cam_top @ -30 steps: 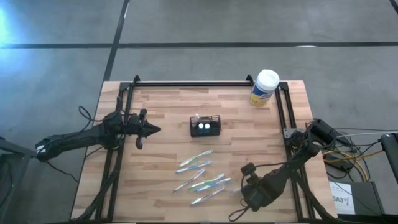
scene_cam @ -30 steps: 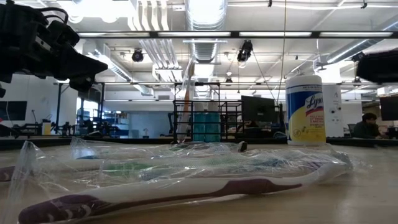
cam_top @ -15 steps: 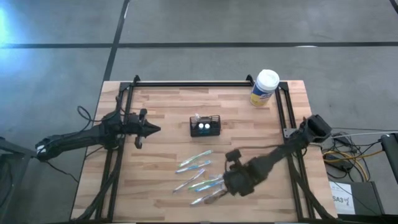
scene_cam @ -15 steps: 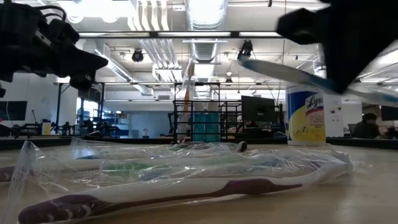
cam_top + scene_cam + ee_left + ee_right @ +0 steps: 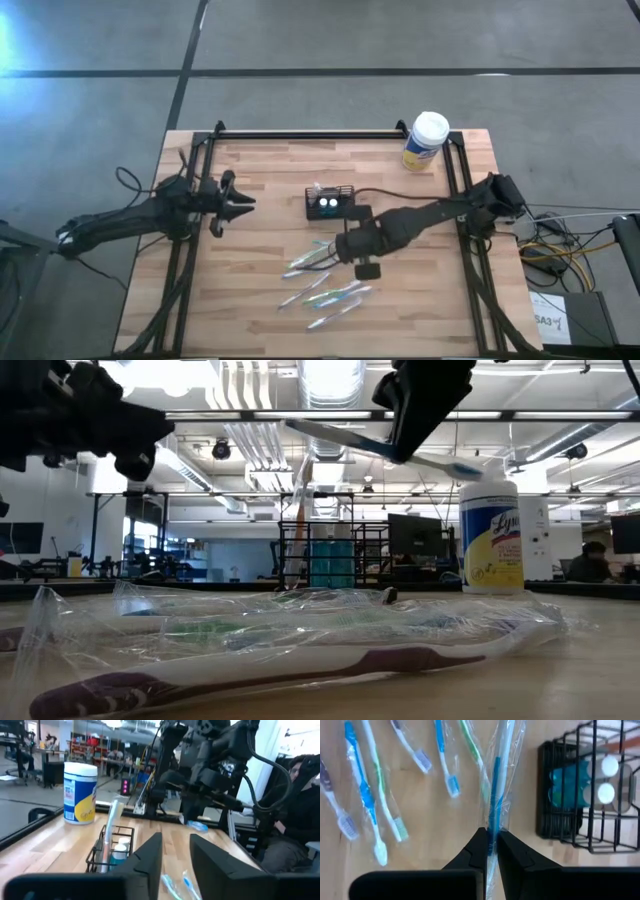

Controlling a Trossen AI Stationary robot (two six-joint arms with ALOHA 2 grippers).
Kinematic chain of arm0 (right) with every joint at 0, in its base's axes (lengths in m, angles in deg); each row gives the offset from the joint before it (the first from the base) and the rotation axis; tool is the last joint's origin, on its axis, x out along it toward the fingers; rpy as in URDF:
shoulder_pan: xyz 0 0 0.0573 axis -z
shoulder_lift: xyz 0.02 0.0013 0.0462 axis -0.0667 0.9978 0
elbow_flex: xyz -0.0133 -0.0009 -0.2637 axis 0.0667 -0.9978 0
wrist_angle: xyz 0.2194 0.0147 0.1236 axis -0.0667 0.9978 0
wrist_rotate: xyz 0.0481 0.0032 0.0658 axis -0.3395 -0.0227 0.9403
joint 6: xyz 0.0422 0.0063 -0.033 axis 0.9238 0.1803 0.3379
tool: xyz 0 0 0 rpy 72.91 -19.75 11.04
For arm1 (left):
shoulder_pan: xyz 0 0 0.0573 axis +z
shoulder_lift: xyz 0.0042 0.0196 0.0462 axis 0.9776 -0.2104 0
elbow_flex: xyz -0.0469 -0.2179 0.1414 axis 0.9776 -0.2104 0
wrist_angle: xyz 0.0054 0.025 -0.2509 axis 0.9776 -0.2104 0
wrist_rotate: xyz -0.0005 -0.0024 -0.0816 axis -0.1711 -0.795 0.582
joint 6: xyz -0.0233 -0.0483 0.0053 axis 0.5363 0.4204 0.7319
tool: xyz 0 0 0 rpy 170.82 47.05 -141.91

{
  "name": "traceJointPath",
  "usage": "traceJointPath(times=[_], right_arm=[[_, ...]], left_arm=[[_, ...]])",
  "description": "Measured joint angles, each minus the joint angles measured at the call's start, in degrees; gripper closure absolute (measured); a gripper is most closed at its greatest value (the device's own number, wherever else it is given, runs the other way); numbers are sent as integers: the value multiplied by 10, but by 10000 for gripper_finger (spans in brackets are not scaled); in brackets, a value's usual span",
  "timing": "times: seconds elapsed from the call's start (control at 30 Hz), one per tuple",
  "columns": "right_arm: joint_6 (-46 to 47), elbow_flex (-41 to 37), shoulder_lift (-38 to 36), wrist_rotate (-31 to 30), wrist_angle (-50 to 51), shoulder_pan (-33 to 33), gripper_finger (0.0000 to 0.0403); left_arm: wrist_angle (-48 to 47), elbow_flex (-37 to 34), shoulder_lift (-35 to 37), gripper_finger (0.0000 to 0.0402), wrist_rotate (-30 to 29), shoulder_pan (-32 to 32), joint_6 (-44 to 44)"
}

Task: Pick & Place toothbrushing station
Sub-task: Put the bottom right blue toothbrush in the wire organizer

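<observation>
Caddy (image 5: 331, 203) of black mesh is sitting near the middle of the wooden surface (image 5: 260, 290), a little toward the far rail, with two white-capped tubes (image 5: 602, 780) and a toothbrush standing inside it. Just on the near side of it the right gripper (image 5: 349, 243) is hovering above the surface, its fingers pinched together on a wrapped blue toothbrush (image 5: 495, 785), which is hanging clear of the surface with its clear wrapper trailing around it. In the low view that brush (image 5: 380, 452) is lying roughly level in the air under the dark gripper, high above the boards. Below and beside it, more wrapped toothbrushes (image 5: 325, 290) are lying scattered on the near half of the surface, each in crinkled clear plastic. Off to the caddy's left, well apart from it, the left gripper (image 5: 238, 200) is waiting with its tips pointing at the caddy, its fingers standing a little apart and holding nothing. At the far right corner a white-lidded, yellow-labelled canister (image 5: 425, 142) is standing upright. A person (image 5: 300, 820) in dark clothing is sitting beyond the surface's right side.
</observation>
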Motion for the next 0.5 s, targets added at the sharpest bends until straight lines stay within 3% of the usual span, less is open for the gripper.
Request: traceJointPath(times=[0.23,0.5], right_arm=[[-5,17,0,23,32,38,385],[-16,36,1,25,35,56,385]], left_arm=[[-43,73,-82,245,2,-14,-34],[-40,167,-246,236,-1,-66,-91]])
